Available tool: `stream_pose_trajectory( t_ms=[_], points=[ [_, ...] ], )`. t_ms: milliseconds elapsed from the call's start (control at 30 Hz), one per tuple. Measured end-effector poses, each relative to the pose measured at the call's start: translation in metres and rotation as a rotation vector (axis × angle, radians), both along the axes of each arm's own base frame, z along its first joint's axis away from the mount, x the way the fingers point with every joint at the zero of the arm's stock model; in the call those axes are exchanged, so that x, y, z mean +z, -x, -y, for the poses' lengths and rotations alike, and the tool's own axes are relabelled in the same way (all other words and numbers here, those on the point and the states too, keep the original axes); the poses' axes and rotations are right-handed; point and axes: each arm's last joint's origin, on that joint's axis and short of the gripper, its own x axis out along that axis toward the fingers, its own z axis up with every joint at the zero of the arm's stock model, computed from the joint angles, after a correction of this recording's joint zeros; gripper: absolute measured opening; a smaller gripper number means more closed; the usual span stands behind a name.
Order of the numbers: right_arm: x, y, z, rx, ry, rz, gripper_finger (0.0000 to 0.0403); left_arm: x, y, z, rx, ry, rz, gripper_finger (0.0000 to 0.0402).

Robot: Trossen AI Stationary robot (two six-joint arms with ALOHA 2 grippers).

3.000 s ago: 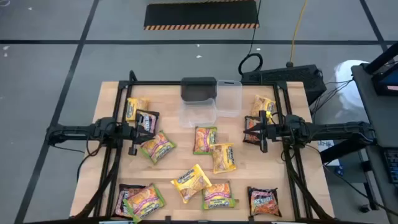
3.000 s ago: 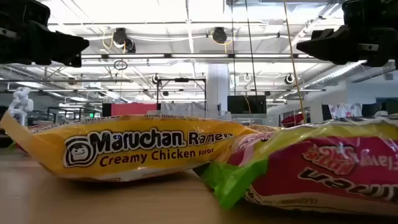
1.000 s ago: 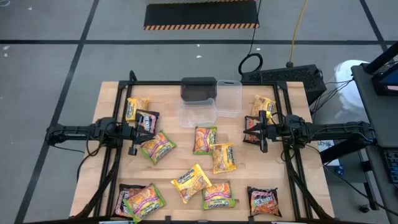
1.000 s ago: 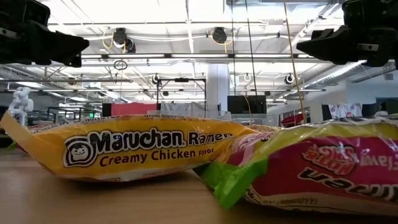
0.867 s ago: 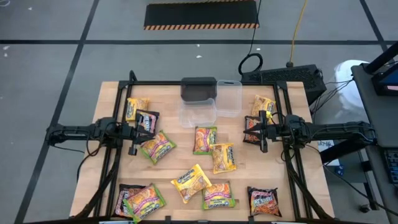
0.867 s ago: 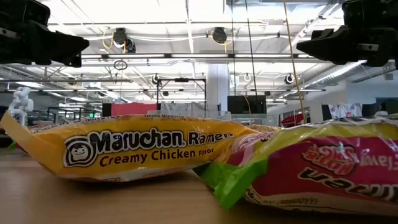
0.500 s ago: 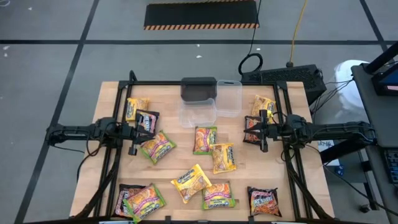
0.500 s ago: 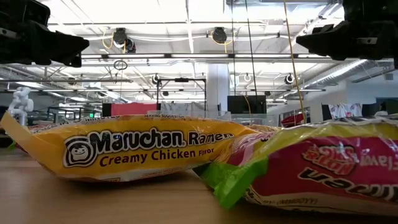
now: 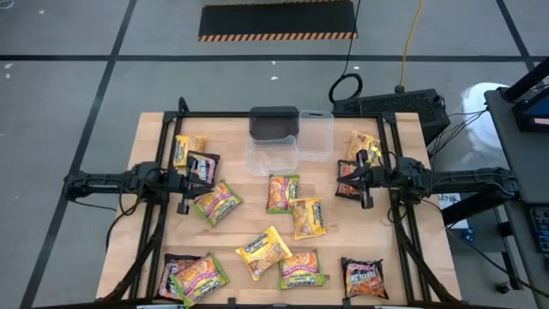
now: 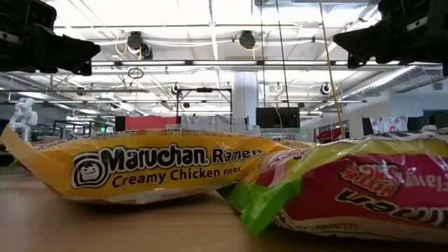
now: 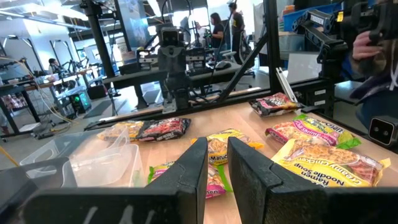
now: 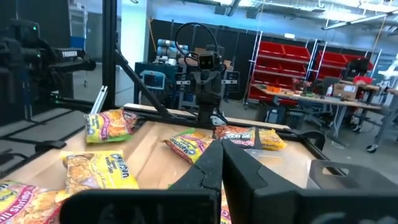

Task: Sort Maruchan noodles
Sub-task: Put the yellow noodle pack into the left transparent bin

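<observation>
Twelve Maruchan noodles (image 9: 268, 251) lie scattered across the counter (image 9: 236, 223). Left gripper (image 9: 186, 184) hovers at its left side, fingers slightly apart, empty. Right gripper (image 9: 364, 176) hovers opposite, fingers together.

Table (image 9: 334, 257): pale wood grain, framed in black bars. Maruchan noodles (image 9: 265, 251): yellow packets with black lettering; green-edged packets (image 9: 217, 203) with pink and orange centres; dark brown-black packets (image 9: 364, 277) with red print. Box (image 9: 274, 123): dark grey. Tubs (image 9: 316, 136): clear. Arms and both end effectors, left end effector (image 9: 182, 181), right end effector (image 9: 364, 180): black. Floor strip (image 9: 277, 36): black and orange hazard stripes.
</observation>
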Motion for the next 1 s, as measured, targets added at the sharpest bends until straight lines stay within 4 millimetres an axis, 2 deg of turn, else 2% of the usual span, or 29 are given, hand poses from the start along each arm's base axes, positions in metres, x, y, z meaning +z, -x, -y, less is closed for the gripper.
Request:
stream_pose_trajectory(
  t_ms=[167,367,667,800,1000],
  points=[
    [0.005,-0.003,0.0,-0.001,-0.019,-0.022,0.0,0.0,0.0,0.0,0.0,0.0,0.0,0.007],
    [0.045,-0.022,0.002,-0.029,-0.028,-0.129,0.0,0.0,0.0,0.0,0.0,0.0,0.0,0.007],
    [0.089,-0.053,0.005,-0.002,0.147,-0.426,0.0,0.0,0.0,0.0,0.0,0.0,0.0,0.007],
    [0.092,-0.057,0.005,0.016,0.167,-0.559,0.0,0.0,0.0,0.0,0.0,0.0,0.0,0.007],
    [0.088,-0.061,0.005,0.026,0.186,-0.596,0.0,0.0,0.0,0.0,0.0,0.0,0.0,0.007]
  ],
)
